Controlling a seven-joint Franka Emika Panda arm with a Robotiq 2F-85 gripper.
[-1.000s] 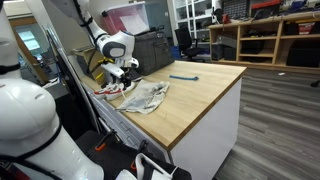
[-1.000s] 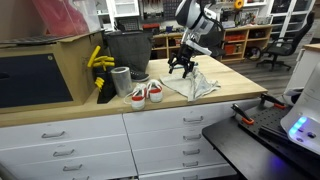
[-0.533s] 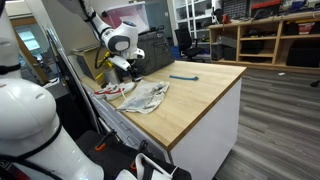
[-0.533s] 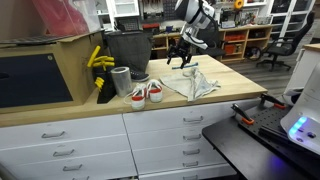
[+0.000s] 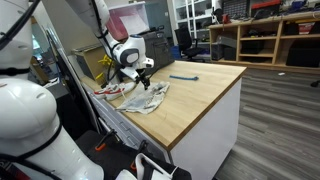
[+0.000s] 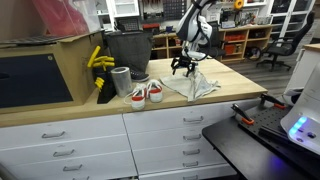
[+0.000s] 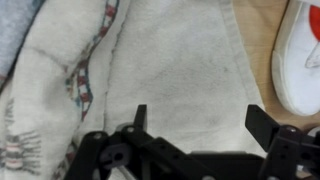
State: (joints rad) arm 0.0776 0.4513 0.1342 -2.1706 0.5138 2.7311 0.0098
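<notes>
Crumpled cloth (image 7: 170,60) is lying spread on the wooden countertop (image 5: 205,95), just beside a pair of white sneakers (image 6: 147,94). It's looking soft, light and floppy, so it's probably going to bunch and drape when lifted. A raised fold near the middle seems the best pinch spot. Gripper (image 7: 198,120) is hovering right over the cloth, jaws spread wide, pinching nothing. A blue tool (image 5: 183,76) is sitting well apart.

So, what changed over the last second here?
The gripper lifted, then came back down over the cloth, a little farther from the shoes. Its jaws stayed open, holding nothing. Cloth and shoes lie as before.
</notes>
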